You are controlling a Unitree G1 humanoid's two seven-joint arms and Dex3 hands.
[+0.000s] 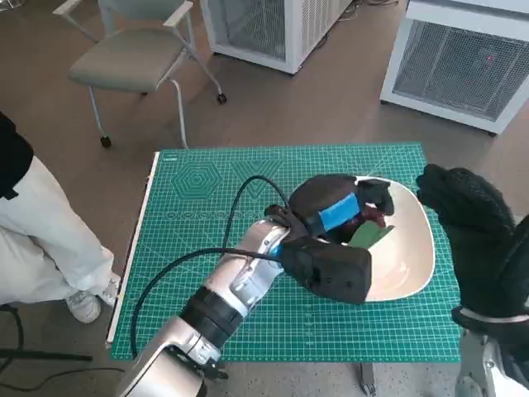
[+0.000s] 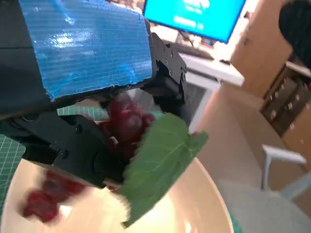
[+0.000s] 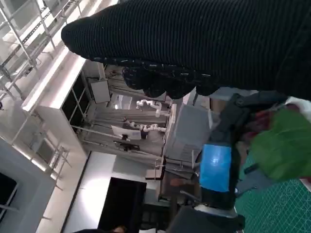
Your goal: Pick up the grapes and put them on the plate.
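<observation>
My left hand [image 1: 337,208] hangs over the cream plate [image 1: 411,269] and holds a bunch of dark red grapes [image 2: 125,121] with a green leaf [image 2: 160,162]. In the head view the grapes [image 1: 369,217] and leaf [image 1: 371,236] peek out under the fingers, just above the plate's inside. The left wrist view shows my left hand [image 2: 87,82] with the plate [image 2: 194,204] below and a blurred red cluster [image 2: 43,199] low against it. My right hand [image 1: 467,211] is raised beside the plate's right rim, holding nothing, fingers apart. The right wrist view shows the left hand [image 3: 221,165] and leaf [image 3: 282,145].
The plate sits on a green cutting mat [image 1: 215,215] covering the small table. A person's pale trouser leg and shoe [image 1: 50,248] are at the left. A grey chair [image 1: 132,58] and white cabinets [image 1: 463,66] stand beyond the table.
</observation>
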